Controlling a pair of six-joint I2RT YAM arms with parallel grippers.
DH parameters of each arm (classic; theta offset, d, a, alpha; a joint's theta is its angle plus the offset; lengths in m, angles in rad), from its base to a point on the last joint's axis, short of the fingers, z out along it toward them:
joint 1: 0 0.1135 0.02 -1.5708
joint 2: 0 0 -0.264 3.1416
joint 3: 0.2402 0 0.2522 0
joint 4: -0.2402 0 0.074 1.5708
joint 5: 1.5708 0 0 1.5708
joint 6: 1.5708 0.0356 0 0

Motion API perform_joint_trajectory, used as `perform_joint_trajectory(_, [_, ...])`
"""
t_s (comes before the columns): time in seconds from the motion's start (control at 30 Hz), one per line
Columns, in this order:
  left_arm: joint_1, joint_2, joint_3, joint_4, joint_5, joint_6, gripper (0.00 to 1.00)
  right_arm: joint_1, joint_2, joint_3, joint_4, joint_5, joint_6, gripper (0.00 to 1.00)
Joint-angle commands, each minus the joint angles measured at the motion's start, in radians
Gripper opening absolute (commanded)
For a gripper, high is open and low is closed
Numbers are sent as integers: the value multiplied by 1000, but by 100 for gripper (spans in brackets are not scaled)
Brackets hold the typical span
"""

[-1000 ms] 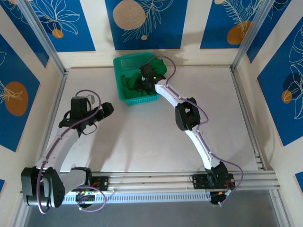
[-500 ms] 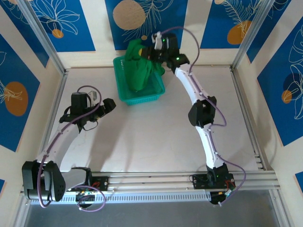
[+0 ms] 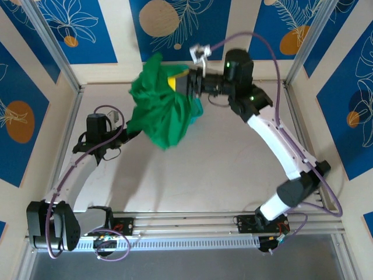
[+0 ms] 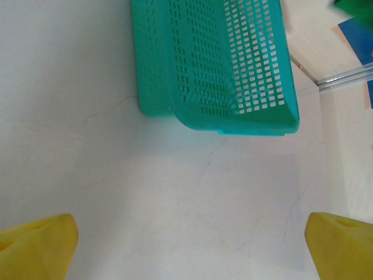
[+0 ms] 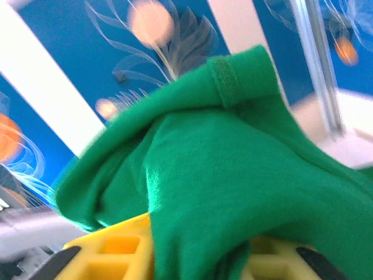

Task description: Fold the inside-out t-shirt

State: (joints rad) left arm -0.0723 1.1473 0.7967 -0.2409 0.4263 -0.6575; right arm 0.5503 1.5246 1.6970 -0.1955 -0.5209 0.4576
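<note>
**Shirt up in the air, out of the basket**

The t-shirt (image 3: 158,114) dangles bunched from the right claw (image 3: 178,83), high over the table (image 3: 233,169) at about 11 o'clock from above. I'd say it is lifted that high so it can hang loose for spreading. Cloth smothers the yellow fingers (image 5: 111,251), so I can't tell if they pinch it or just carry it. The left claw (image 4: 186,248) hovers low at 9 o'clock, jaws wide apart and empty, handy for a hem. The basket (image 4: 215,64) is at its 12, mostly hidden from above. Sleeves and label can't be made out.
</note>
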Motion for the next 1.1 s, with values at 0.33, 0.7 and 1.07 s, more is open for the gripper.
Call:
perform_joint_trajectory(0.33, [-21,139,-34,96,80,-64,100,-75,17,-480,-333,495,-18,51])
perform_joint_trajectory(0.7, [-194,258,-4,107,-90,-13,100,-183,436,-115,-266,614,35,65])
perform_joint_trajectory(1.07, [-245,335,-40,157,-75,-26,99,-213,559,-9,-318,691,174,28])
